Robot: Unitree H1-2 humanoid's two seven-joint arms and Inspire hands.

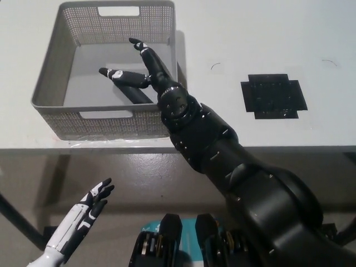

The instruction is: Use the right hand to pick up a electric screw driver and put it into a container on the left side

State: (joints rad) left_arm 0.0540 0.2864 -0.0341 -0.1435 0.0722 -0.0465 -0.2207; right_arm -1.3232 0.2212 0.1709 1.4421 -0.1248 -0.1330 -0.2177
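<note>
Right hand (pixel 146 68): fingers spread, empty, over basket (pixel 47 78); screwdriver (pixel 135 94) lying inside; left hand (pixel 89 203) open, low, empty

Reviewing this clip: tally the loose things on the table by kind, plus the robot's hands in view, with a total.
Grey mesh basket: 1
Black electric screwdriver, lying in the basket: 1
Black patch on the table: 1
Robot hands: 2, the right hand open above the screwdriver, the left hand open below the table edge
Total: 5

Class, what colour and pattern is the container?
Light grey, perforated mesh walls; head view shows it best.
</note>
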